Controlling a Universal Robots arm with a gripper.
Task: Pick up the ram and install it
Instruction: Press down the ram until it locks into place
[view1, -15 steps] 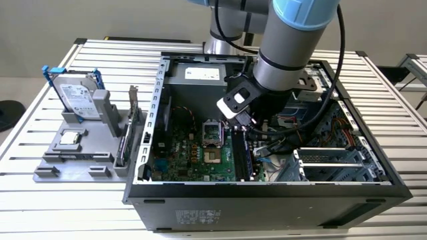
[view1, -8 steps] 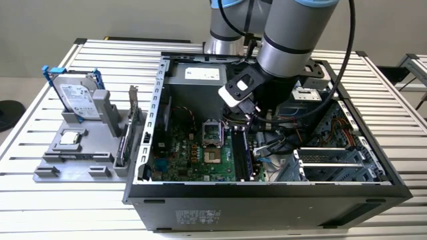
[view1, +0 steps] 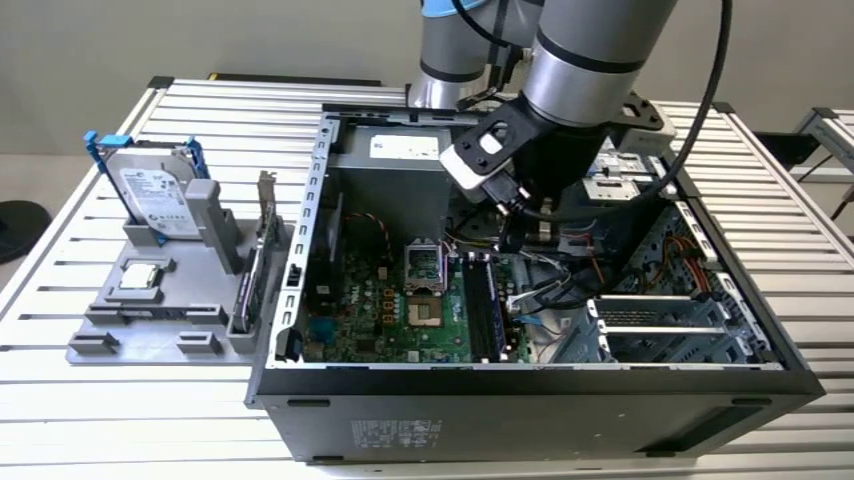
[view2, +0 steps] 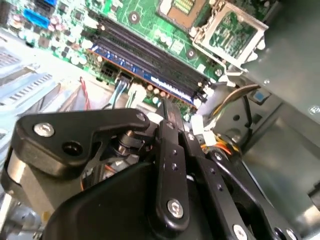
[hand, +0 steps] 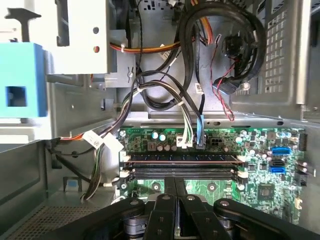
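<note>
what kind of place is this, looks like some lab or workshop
Most likely a robotics lab bench for computer assembly. An open computer case lies on a slatted metal table, a grey fixture beside it holds a hard drive, and the arm's pincer reaches over the motherboard.

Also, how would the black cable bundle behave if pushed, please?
Probably floppy: the black cable bundle hangs in loose loops. Likely light, giving way sideways, though the ends that seem plugged into the motherboard could tug.
</note>
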